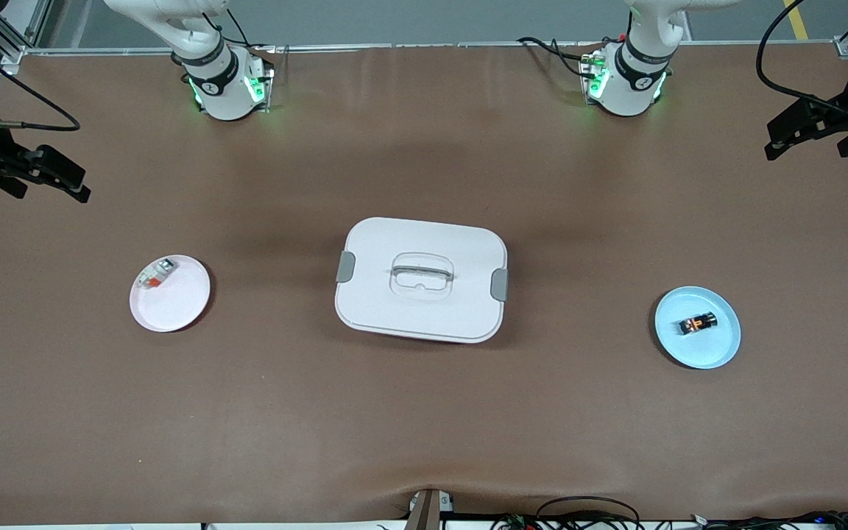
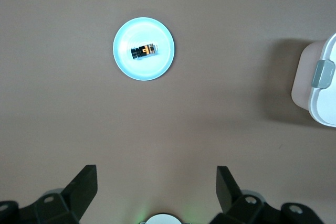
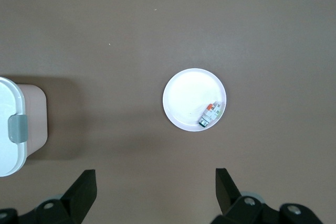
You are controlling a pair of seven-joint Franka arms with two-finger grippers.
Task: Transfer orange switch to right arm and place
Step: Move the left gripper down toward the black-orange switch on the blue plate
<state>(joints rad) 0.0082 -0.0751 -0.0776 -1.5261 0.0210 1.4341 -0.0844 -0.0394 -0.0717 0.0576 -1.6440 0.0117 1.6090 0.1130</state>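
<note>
The orange switch (image 1: 698,323) is laid in the blue plate (image 1: 718,355) at the left arm's end, ready for pickup. The left gripper (image 1: 810,132) and right gripper (image 1: 45,177) are held wide, empty, high above the table's ends.

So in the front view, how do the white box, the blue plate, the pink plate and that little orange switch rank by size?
Largest to smallest:
1. White box
2. Blue plate and pink plate: these look about alike, so no ranking between them
3. Orange switch, on the blue plate

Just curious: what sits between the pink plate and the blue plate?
In the front view, a white lidded box sits between the pink plate and the blue plate.
</note>
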